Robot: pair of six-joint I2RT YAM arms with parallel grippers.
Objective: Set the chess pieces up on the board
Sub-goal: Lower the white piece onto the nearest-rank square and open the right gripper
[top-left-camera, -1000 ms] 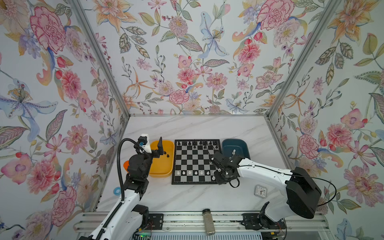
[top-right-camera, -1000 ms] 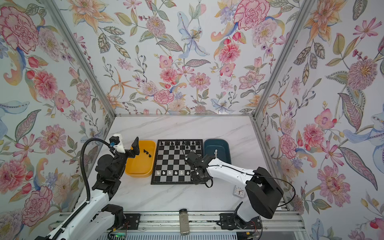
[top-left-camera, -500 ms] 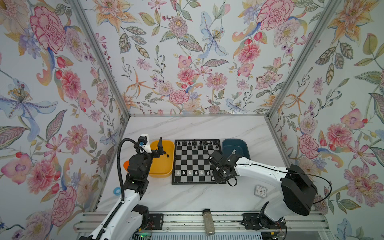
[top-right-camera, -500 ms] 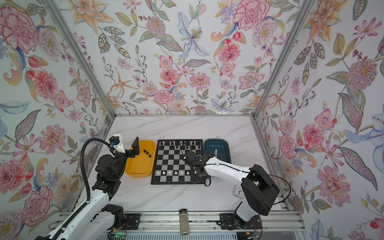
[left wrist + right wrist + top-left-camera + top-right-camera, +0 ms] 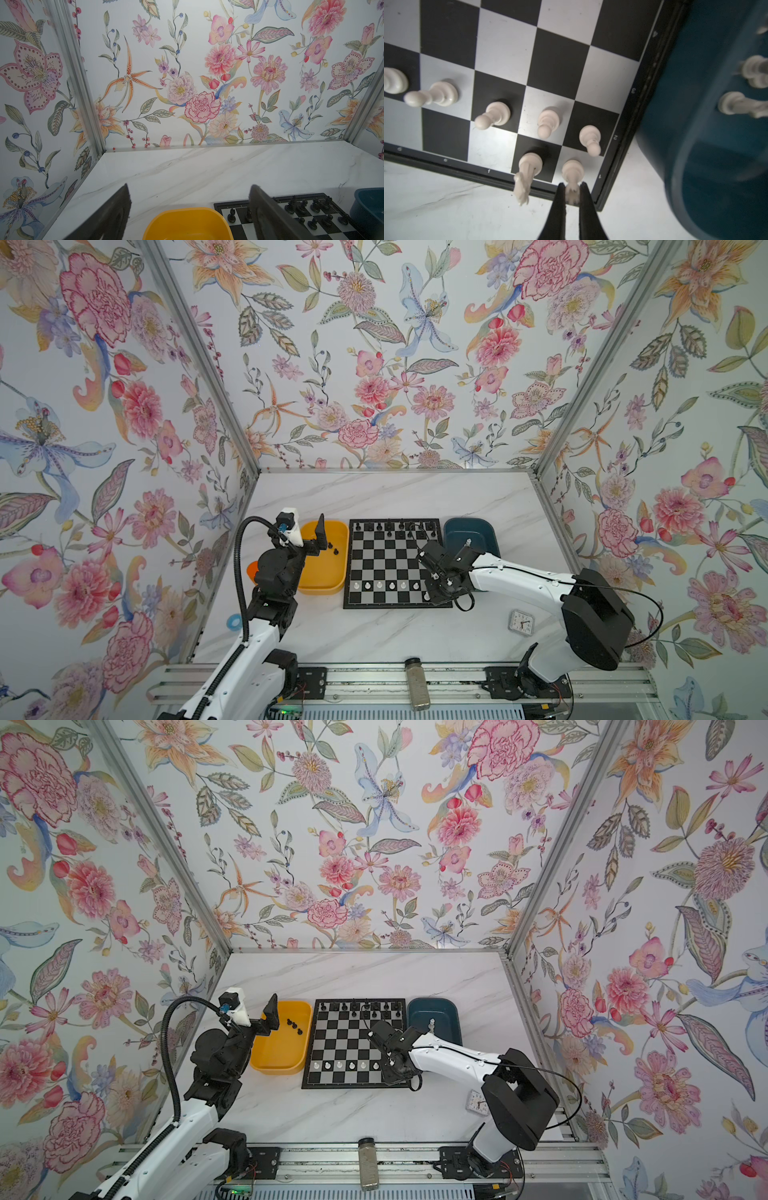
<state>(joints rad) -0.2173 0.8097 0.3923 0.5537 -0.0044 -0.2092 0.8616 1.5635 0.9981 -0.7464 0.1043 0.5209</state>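
White plastic rook point(image 5: 572, 169) is clamped by right gripper point(image 5: 572, 194) at the black-and-silver board's point(image 5: 500, 52) near right corner — left gripper point(image 5: 189, 187) gapes empty; pieces point(image 5: 331, 546) are left in the yellow tray point(image 5: 320, 589) and blue tray point(image 5: 457, 526).

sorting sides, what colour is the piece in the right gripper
The piece is white, clearest in the right wrist view.

Floral wallpaper walls point(image 5: 374, 364) on three sides; white marble tabletop point(image 5: 395, 497); aluminium corner posts point(image 5: 199, 356).

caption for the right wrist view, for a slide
Right gripper, jaws shut on a white rook standing on the board corner square, a white knight beside it.
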